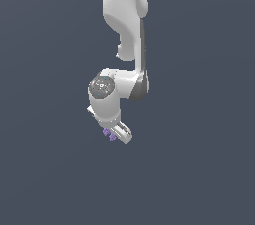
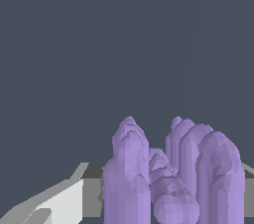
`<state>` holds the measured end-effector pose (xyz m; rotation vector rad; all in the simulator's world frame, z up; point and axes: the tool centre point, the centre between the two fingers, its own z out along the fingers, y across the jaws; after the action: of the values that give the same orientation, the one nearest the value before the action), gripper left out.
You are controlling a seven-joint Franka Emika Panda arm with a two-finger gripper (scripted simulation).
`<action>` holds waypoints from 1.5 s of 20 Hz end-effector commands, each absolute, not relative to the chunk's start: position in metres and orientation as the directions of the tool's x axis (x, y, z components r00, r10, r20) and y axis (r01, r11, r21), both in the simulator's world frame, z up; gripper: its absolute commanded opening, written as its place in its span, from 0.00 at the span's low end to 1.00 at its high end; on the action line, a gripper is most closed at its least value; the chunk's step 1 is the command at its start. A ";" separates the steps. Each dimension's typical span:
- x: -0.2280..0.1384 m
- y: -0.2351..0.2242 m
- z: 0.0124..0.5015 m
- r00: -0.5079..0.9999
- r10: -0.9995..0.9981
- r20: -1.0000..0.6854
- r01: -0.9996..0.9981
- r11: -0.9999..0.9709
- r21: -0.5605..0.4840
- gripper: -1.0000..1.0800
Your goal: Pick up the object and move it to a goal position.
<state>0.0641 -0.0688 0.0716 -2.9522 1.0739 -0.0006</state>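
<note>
Pincer [image 1: 118, 134] first: we see it at the white arm's [image 1: 124, 25] lower end, closed on the light-purple object [image 1: 109, 134], whose jagged lobes poke out toward seven o'clock of the wrist. Our wrist view shows the object [image 2: 173, 173] filling the space between the fingers [image 2: 64, 200], several rounded purple ridges standing upright side by side. Behind it we see only flat dark blue-grey background.

Flat even render light — soft, coarse edges.
</note>
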 end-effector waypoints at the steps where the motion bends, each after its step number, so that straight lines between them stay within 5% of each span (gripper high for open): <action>1: 0.074 -0.085 0.081 0.766 -0.643 0.000 -0.643 -0.766 0.000 0.00; 16: 0.124 -0.164 0.125 0.766 -0.642 0.000 -0.642 -0.766 0.000 0.00; 30: 0.143 -0.191 0.139 0.766 -0.643 0.000 -0.643 -0.766 0.000 0.00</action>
<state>0.1420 -0.1901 0.1385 -2.9522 1.0751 0.0000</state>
